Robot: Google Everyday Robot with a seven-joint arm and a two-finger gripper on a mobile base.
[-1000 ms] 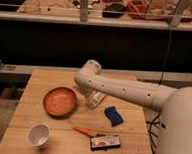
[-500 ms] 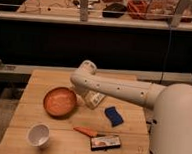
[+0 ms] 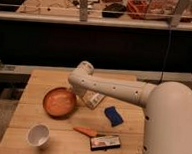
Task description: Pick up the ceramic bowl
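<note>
The ceramic bowl (image 3: 59, 101) is a shallow orange-brown dish on the left half of the wooden table (image 3: 49, 80). My white arm (image 3: 119, 90) reaches in from the right and bends at a joint above the bowl's far right rim. Under that bend hangs the gripper (image 3: 91, 99), pale, just right of the bowl and low over the table. It is open with nothing in it. It stands beside the bowl and does not touch it.
A white cup (image 3: 38, 135) stands near the front left corner. A blue sponge (image 3: 113, 115), an orange carrot-like piece (image 3: 85, 132) and a small flat box (image 3: 106, 142) lie right of and in front of the bowl. A dark shelf wall rises behind the table.
The arm's bend has swung left and slightly down toward the bowl, bringing the gripper closer to its right rim. The bowl and other items have not moved.
</note>
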